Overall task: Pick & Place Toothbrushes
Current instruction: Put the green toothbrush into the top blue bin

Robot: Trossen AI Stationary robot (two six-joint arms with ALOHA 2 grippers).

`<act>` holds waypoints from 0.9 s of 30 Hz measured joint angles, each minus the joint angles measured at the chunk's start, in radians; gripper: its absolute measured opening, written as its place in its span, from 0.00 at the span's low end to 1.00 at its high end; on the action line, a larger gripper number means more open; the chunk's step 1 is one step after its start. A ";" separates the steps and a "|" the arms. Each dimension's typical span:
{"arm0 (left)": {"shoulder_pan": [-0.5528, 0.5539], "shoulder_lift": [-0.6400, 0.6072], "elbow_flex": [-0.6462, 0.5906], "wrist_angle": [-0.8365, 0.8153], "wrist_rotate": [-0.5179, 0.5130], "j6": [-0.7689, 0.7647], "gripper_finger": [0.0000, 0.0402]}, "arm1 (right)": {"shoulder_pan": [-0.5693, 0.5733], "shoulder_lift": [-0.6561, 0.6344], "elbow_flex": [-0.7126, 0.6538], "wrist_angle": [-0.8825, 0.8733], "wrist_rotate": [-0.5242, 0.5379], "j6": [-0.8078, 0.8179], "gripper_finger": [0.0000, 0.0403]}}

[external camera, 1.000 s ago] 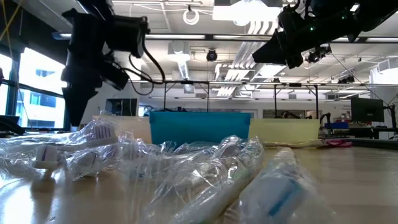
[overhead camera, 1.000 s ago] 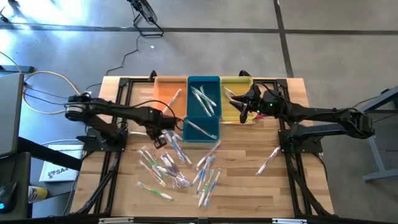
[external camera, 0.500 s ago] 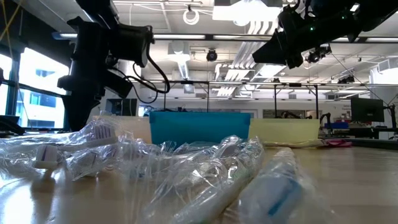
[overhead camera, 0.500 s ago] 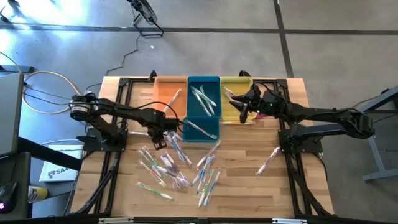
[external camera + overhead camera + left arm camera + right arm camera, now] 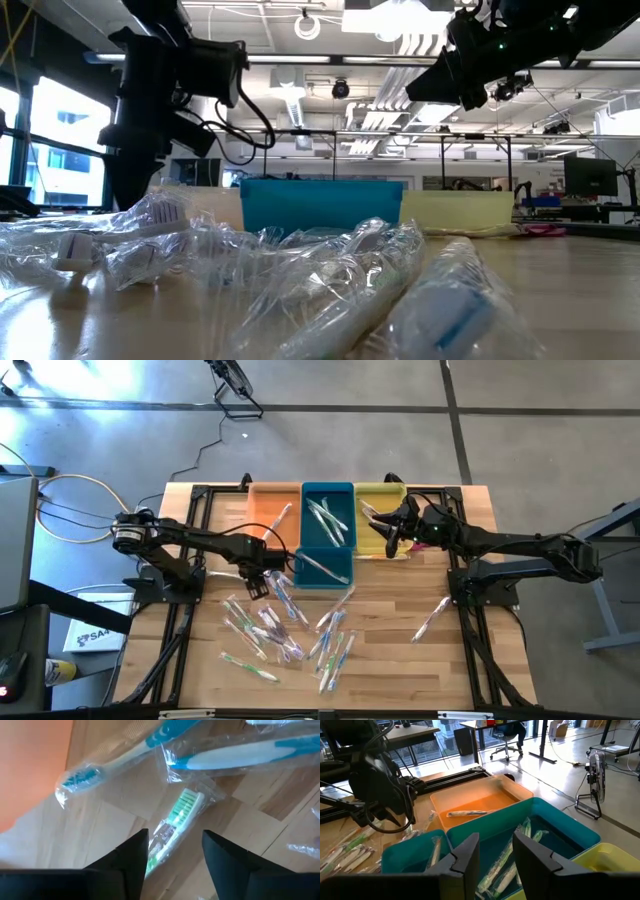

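Note:
Several wrapped toothbrushes point(image 5: 285, 625) lie loose on the wooden table, and one point(image 5: 432, 618) lies apart at the right. My left gripper point(image 5: 255, 582) points down over the pile's far left end. It is open, and its fingers stand on either side of a green toothbrush point(image 5: 175, 822) lying flat on the wood. More toothbrushes lie in the teal bin point(image 5: 327, 530) and one in the orange bin point(image 5: 272, 510). My right gripper point(image 5: 392, 532) hangs open and empty above the yellow bin.
The orange, teal and yellow bins point(image 5: 380, 500) stand side by side at the table's far edge. Two blue-and-white toothbrushes point(image 5: 235, 755) lie just beyond the green one. Black frame rails point(image 5: 180, 610) run along both sides of the table. Bare wood point(image 5: 400, 660) lies at the near right.
My left gripper has opened above the pile's far left end, staying almost in place. The toothbrushes lie as before.

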 joint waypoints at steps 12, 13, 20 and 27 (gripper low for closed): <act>-0.002 0.087 -0.002 0.060 0.014 0.052 0.43 | 0.000 0.000 0.000 -0.001 -0.005 0.000 0.28; -0.002 0.100 0.000 0.062 0.020 0.052 0.43 | 0.000 0.000 0.000 -0.006 -0.006 0.000 0.28; -0.002 0.132 0.002 0.063 0.037 0.092 0.43 | 0.000 0.001 0.000 -0.014 -0.006 0.003 0.28; -0.002 0.134 0.001 0.073 0.067 0.105 0.36 | 0.000 0.001 0.000 -0.021 -0.006 0.023 0.28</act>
